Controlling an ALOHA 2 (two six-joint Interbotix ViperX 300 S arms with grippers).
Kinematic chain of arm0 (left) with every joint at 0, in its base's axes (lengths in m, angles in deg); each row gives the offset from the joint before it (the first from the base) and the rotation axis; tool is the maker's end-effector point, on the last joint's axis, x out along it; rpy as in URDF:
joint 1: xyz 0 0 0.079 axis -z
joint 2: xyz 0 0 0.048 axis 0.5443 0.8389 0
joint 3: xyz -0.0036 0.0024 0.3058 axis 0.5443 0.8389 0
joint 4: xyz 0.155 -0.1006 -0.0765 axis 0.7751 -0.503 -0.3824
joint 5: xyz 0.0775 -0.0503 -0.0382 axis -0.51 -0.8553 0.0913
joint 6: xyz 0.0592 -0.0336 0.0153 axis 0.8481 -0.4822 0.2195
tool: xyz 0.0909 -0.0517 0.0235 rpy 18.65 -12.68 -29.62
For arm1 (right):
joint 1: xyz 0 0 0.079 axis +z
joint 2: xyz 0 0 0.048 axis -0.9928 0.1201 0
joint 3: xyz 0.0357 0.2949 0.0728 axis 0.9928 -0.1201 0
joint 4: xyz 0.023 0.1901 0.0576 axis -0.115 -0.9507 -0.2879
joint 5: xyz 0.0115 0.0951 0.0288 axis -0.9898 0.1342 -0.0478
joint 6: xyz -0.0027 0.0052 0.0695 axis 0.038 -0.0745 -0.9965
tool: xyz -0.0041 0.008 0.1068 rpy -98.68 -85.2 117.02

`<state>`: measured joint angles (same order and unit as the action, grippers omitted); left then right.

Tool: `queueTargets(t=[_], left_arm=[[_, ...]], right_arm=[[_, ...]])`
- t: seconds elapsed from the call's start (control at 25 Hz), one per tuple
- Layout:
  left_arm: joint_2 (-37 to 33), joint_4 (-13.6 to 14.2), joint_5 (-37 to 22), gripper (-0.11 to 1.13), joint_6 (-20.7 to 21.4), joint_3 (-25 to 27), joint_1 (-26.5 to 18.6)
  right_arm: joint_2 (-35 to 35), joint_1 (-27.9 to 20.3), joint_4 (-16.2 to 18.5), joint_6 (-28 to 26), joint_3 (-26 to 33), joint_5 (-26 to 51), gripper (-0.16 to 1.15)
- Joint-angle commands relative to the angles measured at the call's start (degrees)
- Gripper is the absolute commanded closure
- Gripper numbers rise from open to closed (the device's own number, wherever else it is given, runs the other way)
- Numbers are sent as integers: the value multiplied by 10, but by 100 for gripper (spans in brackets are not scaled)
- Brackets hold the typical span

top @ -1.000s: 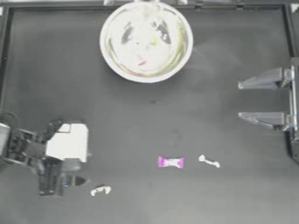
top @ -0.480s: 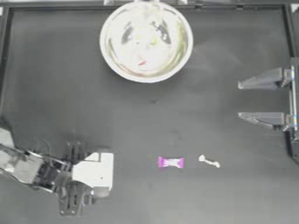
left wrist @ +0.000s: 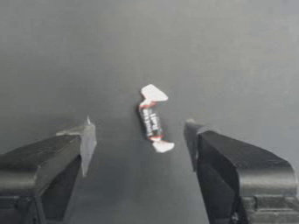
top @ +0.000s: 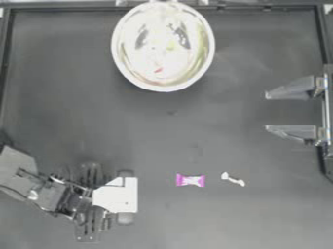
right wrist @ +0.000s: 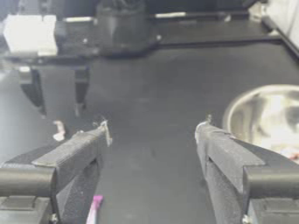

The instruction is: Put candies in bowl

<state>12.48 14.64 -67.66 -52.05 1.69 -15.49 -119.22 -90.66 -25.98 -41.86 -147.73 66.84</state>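
Observation:
The shiny metal bowl (top: 162, 80) stands at the back middle of the table. Small yellow-green (top: 170, 46) and reddish (top: 158, 70) candies lie inside it. A magenta candy (top: 191, 180) and a whitish candy (top: 232, 179) lie on the table in front. My left gripper (top: 98, 199) hovers at the front left, open. In the left wrist view a dark candy with white print (left wrist: 152, 120) and white ends lies on the table between its jaws, untouched. The top view hides that candy under the arm. My right gripper (top: 289, 111) is parked open at the right edge.
The right wrist view looks across the table to the bowl's rim (right wrist: 234, 109), the magenta candy (right wrist: 95, 208), the whitish candy (right wrist: 59, 130) and the left arm (right wrist: 52, 39) farther off. A raised border runs around the dark table.
The left arm has swung right and toward the front. It now covers the front-left candy that lay in plain sight a second ago. The right arm, bowl and other candies have not moved.

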Motion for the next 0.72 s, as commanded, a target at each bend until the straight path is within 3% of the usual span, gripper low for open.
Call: queueTargets(t=[0.04,0.72], left_arm=[[5,1,4,8,-1,-12,1],[52,-6,28,11,-1,-21,1]], right_arm=[[4,0,-2,-1,5,-4,6],[4,3,-2,-2,5,-4,6]])
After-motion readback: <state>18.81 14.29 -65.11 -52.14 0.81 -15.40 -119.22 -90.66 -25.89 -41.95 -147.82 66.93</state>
